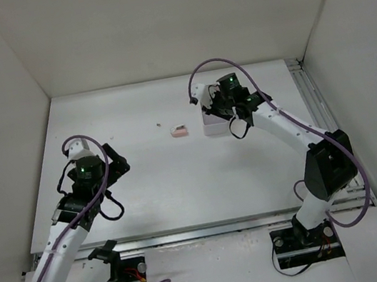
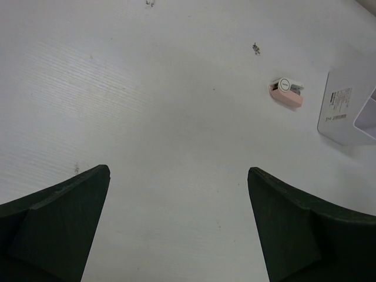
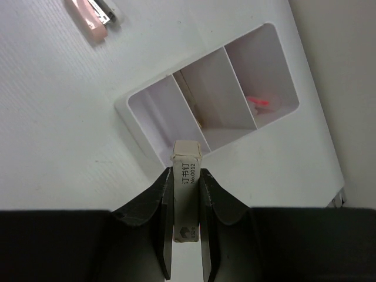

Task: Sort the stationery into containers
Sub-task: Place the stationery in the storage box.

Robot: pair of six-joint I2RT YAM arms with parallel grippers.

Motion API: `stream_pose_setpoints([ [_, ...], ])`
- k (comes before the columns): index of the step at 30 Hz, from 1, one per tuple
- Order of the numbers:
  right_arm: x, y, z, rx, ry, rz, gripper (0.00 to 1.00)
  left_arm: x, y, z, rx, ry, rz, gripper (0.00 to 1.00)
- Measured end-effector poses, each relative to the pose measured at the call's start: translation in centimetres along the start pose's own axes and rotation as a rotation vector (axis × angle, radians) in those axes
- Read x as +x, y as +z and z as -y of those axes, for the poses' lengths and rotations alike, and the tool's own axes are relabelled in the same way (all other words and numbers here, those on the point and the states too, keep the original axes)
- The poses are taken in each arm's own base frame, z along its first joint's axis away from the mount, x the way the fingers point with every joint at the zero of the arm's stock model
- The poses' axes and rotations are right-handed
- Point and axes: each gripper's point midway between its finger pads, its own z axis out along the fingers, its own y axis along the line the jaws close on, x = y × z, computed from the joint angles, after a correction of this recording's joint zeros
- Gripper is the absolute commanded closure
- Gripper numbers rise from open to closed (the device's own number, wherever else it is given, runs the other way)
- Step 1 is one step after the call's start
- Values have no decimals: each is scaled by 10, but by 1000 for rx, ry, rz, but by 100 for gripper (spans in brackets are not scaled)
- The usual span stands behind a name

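Three compartments are set in a row in the white box [image 3: 138, 138], so that each kind of stationery can be given its own place. Something pink [image 3: 258, 103] is seen in the end compartment, too blurred to be named. The cream block [image 3: 187, 154], printed with small lettering, is clamped between the fingers of the right claw [image 3: 187, 176]. It is held just over the near wall of the box, about at the divider between the first and middle compartments; which one is meant cannot be told. It is gripped by its flat sides, presumably so that it can be dropped in cleanly. The pale pink block [image 2: 286, 93] is seen lying on the surface [image 1: 146, 191] beside the box, not yet sorted. The left claw [image 2: 178, 170] is held wide apart and empty above the surface, well apart from the box, probably so that the right arm's work is not hindered.
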Motion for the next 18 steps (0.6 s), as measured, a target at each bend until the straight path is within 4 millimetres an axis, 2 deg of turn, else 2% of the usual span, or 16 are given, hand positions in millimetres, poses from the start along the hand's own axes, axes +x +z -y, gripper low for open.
stream_pose_setpoints([
  [12, 18, 16, -16, -188, -188, -35, 100, 6, 16, -5, -61, 10, -37, 0],
  [18, 17, 35, -12, -222, -190, -23, 98, 6, 21, -6, -72, 10, -35, 0],
])
